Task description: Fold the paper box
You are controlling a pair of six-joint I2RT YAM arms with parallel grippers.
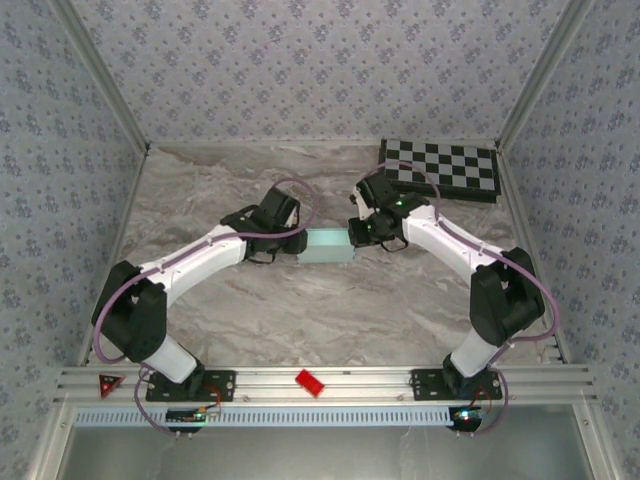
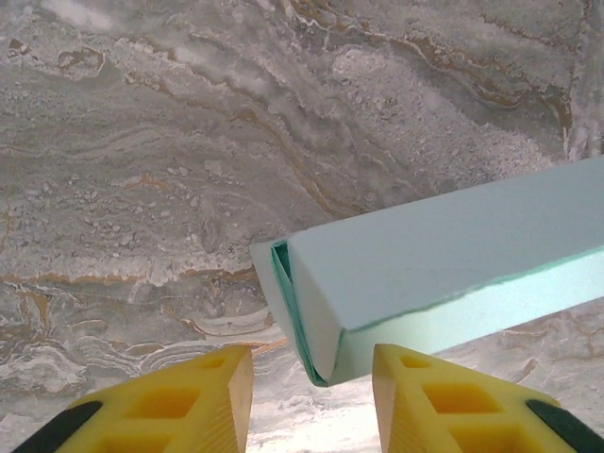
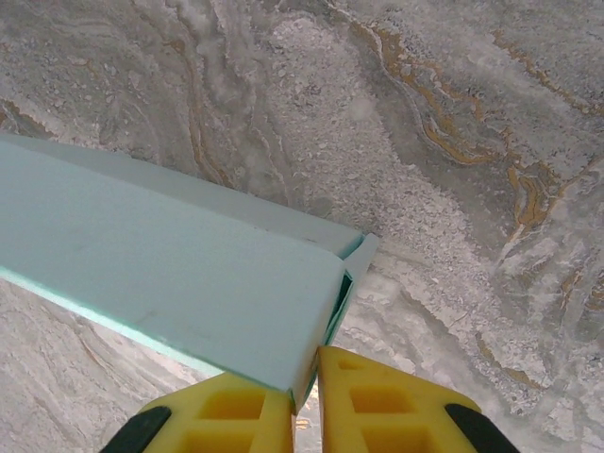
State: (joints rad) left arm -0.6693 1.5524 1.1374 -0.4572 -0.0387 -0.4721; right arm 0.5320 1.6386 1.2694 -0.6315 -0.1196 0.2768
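Note:
The paper box (image 1: 328, 245) is a pale mint, closed rectangular carton in the middle of the marble table, between my two grippers. My left gripper (image 1: 297, 243) is at its left end. In the left wrist view the yellow fingers (image 2: 222, 387) stand apart, and the box's end (image 2: 321, 311), with its flap tucked in, hangs between them without touching either; the left gripper (image 2: 311, 359) is open. My right gripper (image 1: 358, 232) is at the right end. In the right wrist view its fingers (image 3: 377, 396) pinch the lower corner of the box (image 3: 179, 274), so the right gripper (image 3: 306, 382) is shut on the card.
A black-and-white checkered board (image 1: 440, 168) lies at the back right, close to the right arm. A small red block (image 1: 309, 382) sits on the front rail. Patterned walls enclose the table on three sides.

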